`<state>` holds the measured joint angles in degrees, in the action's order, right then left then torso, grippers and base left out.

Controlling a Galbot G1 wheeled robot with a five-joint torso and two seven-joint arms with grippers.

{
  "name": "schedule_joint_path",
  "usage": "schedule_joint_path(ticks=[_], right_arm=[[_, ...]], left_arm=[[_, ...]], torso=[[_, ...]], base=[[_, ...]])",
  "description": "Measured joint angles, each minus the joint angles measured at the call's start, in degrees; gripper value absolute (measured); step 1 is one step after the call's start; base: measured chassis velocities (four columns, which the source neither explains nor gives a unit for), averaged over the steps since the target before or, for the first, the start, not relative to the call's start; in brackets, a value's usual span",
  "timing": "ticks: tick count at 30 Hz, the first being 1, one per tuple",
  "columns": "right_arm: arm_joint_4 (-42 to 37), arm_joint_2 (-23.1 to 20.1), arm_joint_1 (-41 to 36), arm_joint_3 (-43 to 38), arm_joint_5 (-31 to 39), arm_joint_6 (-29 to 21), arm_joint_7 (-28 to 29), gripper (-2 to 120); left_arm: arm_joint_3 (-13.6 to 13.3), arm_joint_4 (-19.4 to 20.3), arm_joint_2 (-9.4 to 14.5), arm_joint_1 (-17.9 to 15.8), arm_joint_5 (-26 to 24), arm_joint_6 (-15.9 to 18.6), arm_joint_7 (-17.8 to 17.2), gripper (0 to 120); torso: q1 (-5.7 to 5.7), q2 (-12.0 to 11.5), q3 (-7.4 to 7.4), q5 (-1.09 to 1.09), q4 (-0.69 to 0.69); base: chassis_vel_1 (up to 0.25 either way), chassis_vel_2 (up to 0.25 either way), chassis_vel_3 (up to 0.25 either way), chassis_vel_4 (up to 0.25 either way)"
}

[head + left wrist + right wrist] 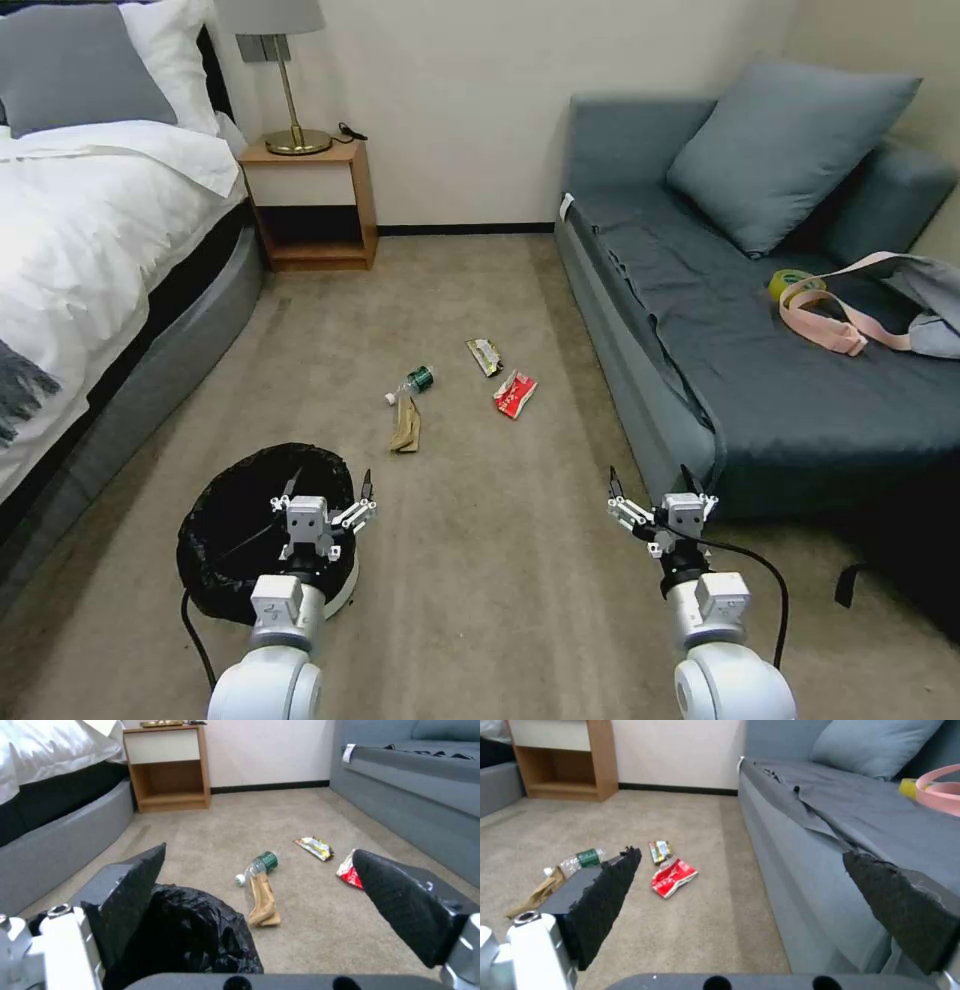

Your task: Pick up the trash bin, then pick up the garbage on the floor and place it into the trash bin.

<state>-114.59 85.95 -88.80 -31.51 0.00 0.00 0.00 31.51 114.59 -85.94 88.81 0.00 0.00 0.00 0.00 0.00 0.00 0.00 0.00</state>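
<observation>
The trash bin [230, 520], a low round bin lined with a crinkly black bag [195, 930], stands on the carpet at the near left. My left gripper [328, 482] hovers open over the bin's right side, holding nothing. My right gripper [650, 476] is open and hangs in the air near the sofa's front corner. The garbage lies on the carpet ahead: a clear bottle with a green label [412, 384], a crumpled brown paper bag [406, 428], a yellow-green foil wrapper [485, 356] and a red-white wrapper [515, 393]. In the right wrist view the brown paper bag is the nearest item.
A bed [90, 250] runs along the left and a grey sofa [750, 330] along the right. A wooden nightstand [310, 200] stands against the far wall. On the sofa lie a tape roll [795, 283] and a pink strap [840, 325]. Open carpet lies between the bed and the sofa.
</observation>
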Motion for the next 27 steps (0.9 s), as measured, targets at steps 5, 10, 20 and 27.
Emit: schedule_joint_path(ticks=[5, 10, 20, 27], right_arm=[[0.0, 0.1, 0.0, -0.4, -0.1, -0.2, 0.1, 100], [-1.2, 2.0, 1.5, -7.4, -3.9, -6.6, 3.3, 100], [-2.2, 3.3, 2.5, -12.2, -6.5, -11.2, 5.5, 100], [-9.6, 0.2, 1.0, -13.0, -0.1, -10.5, 2.5, 100]], left_arm=[[-0.1, 0.8, -0.3, 0.1, -1.5, 2.1, -2.5, 100], [-0.6, 3.9, -1.7, 0.2, -6.2, 8.9, -11.0, 100], [-0.3, 5.4, -1.9, 0.2, -8.7, 11.9, -14.3, 100], [10.2, 11.9, 4.8, -3.2, -17.5, 17.5, -18.2, 100]], torso=[[0.0, 0.0, 0.0, -0.01, 0.0], [0.0, 0.0, 0.0, -0.01, 0.0], [0.0, 0.0, 0.0, -0.01, 0.0], [0.0, 0.0, 0.0, -0.07, 0.01]], base=[[0.0, 0.0, 0.0, 0.0], [0.0, 0.0, 0.0, 0.0], [0.0, 0.0, 0.0, 0.0], [0.0, 0.0, 0.0, 0.0]])
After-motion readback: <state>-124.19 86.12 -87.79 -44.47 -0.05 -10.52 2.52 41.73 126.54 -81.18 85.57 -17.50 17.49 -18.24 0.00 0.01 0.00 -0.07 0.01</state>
